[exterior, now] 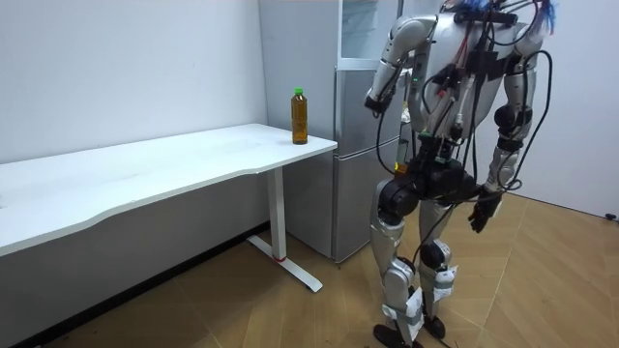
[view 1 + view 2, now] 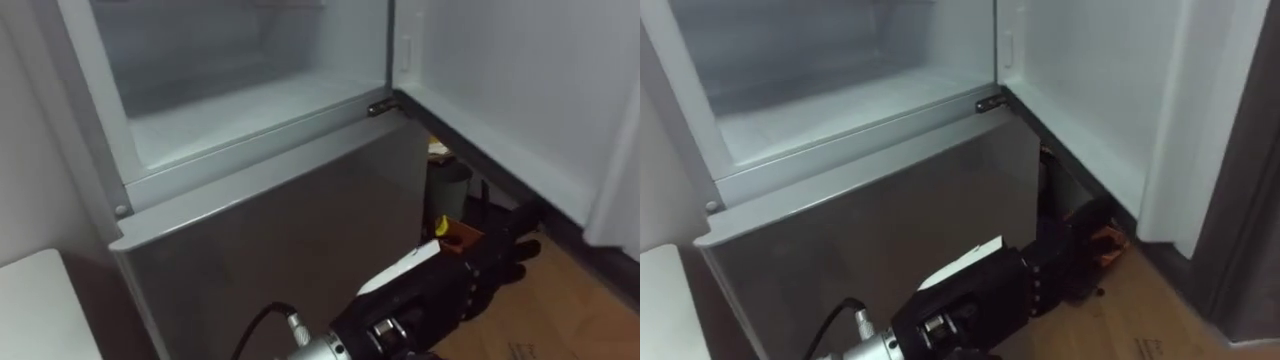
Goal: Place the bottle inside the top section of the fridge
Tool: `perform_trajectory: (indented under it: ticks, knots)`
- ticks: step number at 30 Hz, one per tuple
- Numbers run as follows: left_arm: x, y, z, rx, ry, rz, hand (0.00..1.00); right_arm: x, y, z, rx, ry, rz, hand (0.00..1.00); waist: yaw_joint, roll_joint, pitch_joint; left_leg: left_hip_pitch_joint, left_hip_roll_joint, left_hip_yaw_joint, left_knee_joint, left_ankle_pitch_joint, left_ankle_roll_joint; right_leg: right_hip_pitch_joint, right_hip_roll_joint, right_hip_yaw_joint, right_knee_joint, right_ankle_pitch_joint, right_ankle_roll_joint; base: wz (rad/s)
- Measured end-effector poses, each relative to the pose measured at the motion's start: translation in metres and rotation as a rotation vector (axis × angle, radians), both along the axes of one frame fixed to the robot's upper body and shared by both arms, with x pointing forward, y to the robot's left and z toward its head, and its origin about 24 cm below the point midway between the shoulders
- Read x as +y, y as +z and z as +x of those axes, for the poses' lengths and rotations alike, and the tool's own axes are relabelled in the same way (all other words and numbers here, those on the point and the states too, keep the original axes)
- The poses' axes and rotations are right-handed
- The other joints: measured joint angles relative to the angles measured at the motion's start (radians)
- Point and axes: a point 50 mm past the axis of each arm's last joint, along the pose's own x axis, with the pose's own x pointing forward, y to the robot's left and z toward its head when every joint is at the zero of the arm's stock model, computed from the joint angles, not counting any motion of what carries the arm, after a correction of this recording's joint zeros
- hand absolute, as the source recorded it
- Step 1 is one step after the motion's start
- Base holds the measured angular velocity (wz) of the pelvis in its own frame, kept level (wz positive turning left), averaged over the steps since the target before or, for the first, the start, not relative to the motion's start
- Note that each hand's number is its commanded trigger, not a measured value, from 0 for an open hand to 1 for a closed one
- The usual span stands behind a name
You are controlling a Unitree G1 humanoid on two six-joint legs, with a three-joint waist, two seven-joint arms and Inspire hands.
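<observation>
Room view: bottle (image 1: 300,118) on table (image 1: 145,169); upper fridge (image 2: 230,110) open.

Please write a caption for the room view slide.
The robot faces the open fridge; the bottle stands on the white table.

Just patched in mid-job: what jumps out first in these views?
The upper fridge compartment stands open straight ahead of the robot, its door swung to the right. The bottle stands upright on the corner of the white table, in neither hand. The right hand hangs low at the robot's side, fingers relaxed.
</observation>
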Motion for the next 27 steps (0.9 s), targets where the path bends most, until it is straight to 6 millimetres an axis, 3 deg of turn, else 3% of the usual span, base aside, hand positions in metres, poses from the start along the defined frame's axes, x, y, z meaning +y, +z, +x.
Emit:
perform_trajectory:
  ticks: [5, 13, 22, 27]
  knots:
    - [-0.009, 0.02, 0.003, -0.084, -0.038, 0.004, 0.0, -0.002, 0.001, 0.001, 0.005, 0.005, 0.004, 0.0, -0.018, 0.0, 0.0, 0.0, 0.02, 0.03, 0.011, -0.011, -0.02, -0.007, 0.015, 0.007, -0.001, -0.004, -0.012, -0.18]
    - [-0.015, 0.025, 0.004, -0.109, -0.061, 0.015, 0.0, -0.004, 0.001, 0.0, 0.007, -0.02, -0.016, 0.0, -0.015, 0.001, -0.0004, 0.002, 0.03, 0.036, 0.031, -0.009, -0.026, 0.0, 0.018, 0.002, -0.005, -0.007, -0.024, -0.12]
    - [-0.012, 0.019, 0.01, -0.086, -0.039, 0.037, 0.0, -0.001, 0.0, 0.004, 0.01, 0.014, -0.019, 0.0, -0.002, 0.005, -0.0008, 0.012, 0.028, -0.024, 0.027, -0.002, -0.037, 0.027, 0.016, -0.033, -0.006, -0.016, -0.034, 0.12]
    - [-0.01, 0.02, 0.008, -0.104, -0.027, 0.044, 0.0, 0.0, 0.001, 0.007, -0.003, 0.019, -0.014, 0.0, 0.029, 0.006, -0.0019, 0.006, 0.024, -0.069, 0.022, 0.004, -0.045, 0.03, 0.01, -0.077, -0.004, -0.024, -0.039, 0.24]
